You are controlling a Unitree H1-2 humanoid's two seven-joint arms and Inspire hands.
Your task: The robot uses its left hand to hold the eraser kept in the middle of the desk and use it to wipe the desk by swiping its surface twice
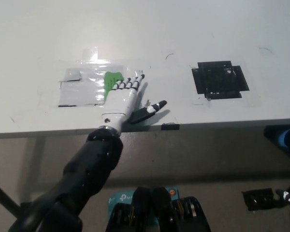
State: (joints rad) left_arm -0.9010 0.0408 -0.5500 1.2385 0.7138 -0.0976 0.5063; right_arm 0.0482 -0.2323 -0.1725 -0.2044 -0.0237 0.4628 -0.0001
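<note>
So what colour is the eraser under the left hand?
Bright green eraser, seen in the head view.

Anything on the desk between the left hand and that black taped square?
Head view: no object, only bare white desk between the left hand and the black taped square, apart from a thin dark scuff mark.

White flat desk [193, 29]. Green eraser [112, 79] on clear glossy tape patch [84, 87] near front edge. Black tape square [219, 79] toward right edge.
</note>
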